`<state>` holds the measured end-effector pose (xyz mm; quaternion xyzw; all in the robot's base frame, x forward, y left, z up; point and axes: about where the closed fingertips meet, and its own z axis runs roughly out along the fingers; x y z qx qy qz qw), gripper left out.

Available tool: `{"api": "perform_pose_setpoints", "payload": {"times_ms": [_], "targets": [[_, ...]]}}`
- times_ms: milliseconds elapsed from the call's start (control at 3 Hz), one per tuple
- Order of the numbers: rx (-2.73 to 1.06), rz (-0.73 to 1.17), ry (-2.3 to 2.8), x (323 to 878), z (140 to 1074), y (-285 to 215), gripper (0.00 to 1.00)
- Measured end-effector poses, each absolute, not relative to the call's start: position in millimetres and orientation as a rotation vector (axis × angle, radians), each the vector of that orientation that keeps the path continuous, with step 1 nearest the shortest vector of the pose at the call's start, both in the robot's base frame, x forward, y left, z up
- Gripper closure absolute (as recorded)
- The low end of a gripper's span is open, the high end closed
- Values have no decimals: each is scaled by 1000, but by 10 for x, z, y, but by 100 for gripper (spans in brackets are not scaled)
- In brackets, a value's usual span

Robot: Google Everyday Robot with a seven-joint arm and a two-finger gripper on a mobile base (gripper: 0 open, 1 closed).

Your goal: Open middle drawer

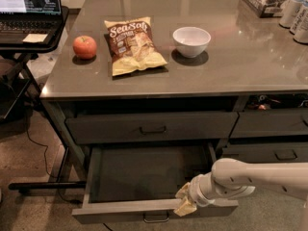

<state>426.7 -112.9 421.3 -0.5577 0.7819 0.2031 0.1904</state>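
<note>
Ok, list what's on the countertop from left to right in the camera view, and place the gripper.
Red apple → Sea Salt chip bag → white bowl → drink cans at the far right. The gripper is lower down, at the front edge of the pulled-out middle drawer, right of its handle.

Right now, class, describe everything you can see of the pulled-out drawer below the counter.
The middle drawer is wide, dark grey and metal-looking, pulled well out beneath the shut top drawer. Its low flat front carries a small loop handle at centre; the grey tray inside holds nothing visible. The gripper sits at the front's top edge, right of the handle.
</note>
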Motion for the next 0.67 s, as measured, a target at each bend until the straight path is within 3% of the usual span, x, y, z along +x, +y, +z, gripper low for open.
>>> {"api": "perform_pose_setpoints", "payload": {"times_ms": [667], "targets": [[-1616, 594, 2211, 4101, 4186, -1156, 35]]}}
